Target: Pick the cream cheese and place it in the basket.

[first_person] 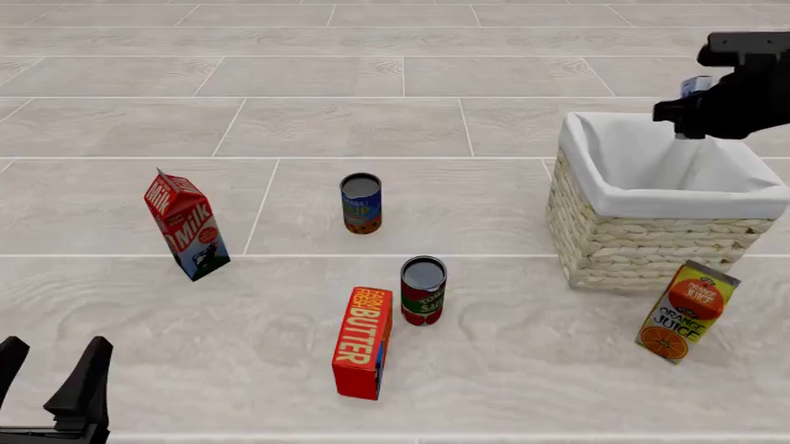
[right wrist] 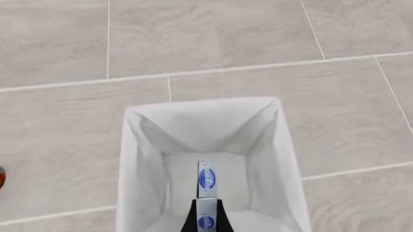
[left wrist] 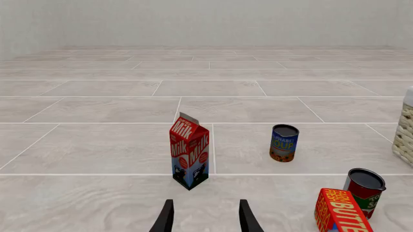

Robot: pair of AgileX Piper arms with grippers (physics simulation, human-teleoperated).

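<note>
My right gripper point(first_person: 686, 118) hangs over the open top of the basket point(first_person: 630, 248), shut on the cream cheese point(first_person: 695, 86), a small pale blue-and-white box. In the right wrist view the cream cheese point(right wrist: 206, 180) sits between the dark fingers point(right wrist: 191, 218), directly above the basket's white liner point(right wrist: 148, 159). My left gripper point(first_person: 50, 388) is open and empty, low at the front left, well apart from the basket. In the left wrist view its fingers point(left wrist: 165, 218) point toward the milk carton, and the basket's edge point(left wrist: 405, 130) just shows.
A red milk carton point(first_person: 185, 225) stands at the left. A blue soup can point(first_person: 361, 203) and a red can point(first_person: 423, 290) stand mid-table. A red-orange butter box point(first_person: 362, 342) lies in front of them. An orange juice carton point(first_person: 687, 311) leans by the basket's front right.
</note>
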